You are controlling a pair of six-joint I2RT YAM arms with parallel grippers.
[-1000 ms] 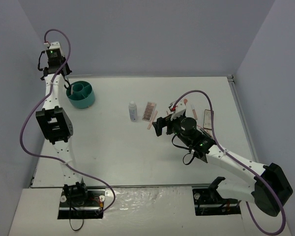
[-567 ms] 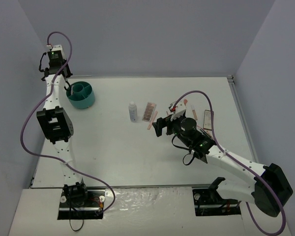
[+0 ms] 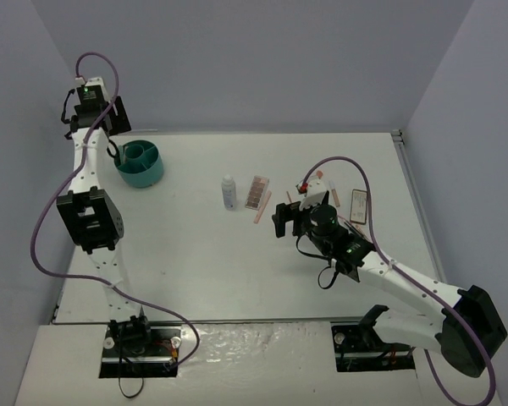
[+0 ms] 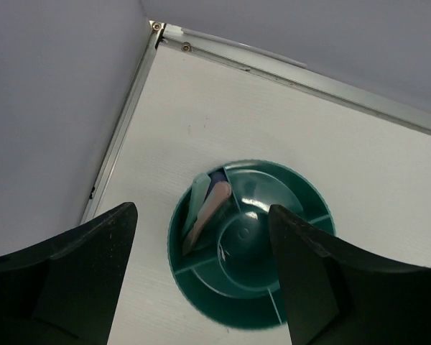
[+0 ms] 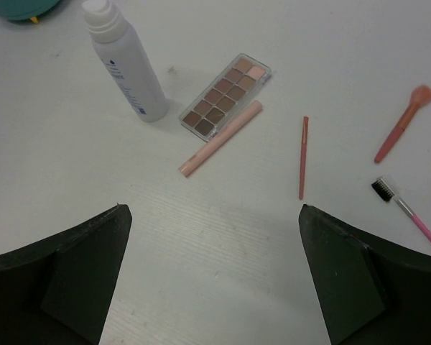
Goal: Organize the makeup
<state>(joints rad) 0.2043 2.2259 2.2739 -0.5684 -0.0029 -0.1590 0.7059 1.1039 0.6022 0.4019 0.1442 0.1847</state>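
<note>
Right tool (image 5: 212,208): released, jaws spread wide, nothing between them. It hangs over the middle of the worktop (image 3: 195,254), just nearer than the loose makeup.

Beyond its fingers, a peach tube (image 5: 220,138) lies flat just beside the long edge of the pinkish-brown palette (image 5: 226,97). The white bottle (image 5: 126,65) stands upright just left of the palette. To the right, set apart from one another, lie a thin red pencil (image 5: 303,157), a pink spatula brush (image 5: 402,126) and a dark-tipped spoolie brush (image 5: 409,212). The dark-framed compact (image 3: 359,205) lies flat further right, near the right arm's wrist.

Left tool (image 4: 201,215): released, jaws apart, holding nothing, raised above the round teal tub (image 4: 248,244) at the far left corner. A teal stick (image 4: 195,205) and a pinkish stick (image 4: 210,208) lean side by side in one outer compartment of the tub.
</note>
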